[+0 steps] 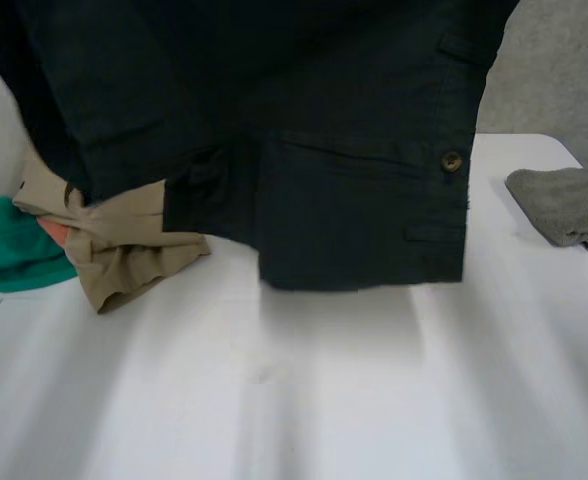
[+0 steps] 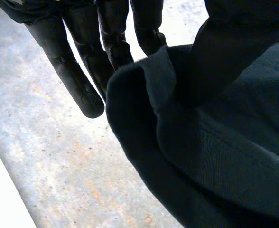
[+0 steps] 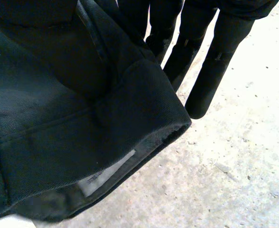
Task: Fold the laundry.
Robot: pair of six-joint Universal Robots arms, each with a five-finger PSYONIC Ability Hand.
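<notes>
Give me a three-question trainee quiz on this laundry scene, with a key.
1. True or false: the dark garment lies flat on the table.
2. The cloth at the table's right side is: A teal, B grey, C beige.
3. Fill in: the left hand and the right hand each pinch the dark garment between fingers and ____.
Key: 1 false, it hangs from both hands; 2 B; 3 thumb.
</notes>
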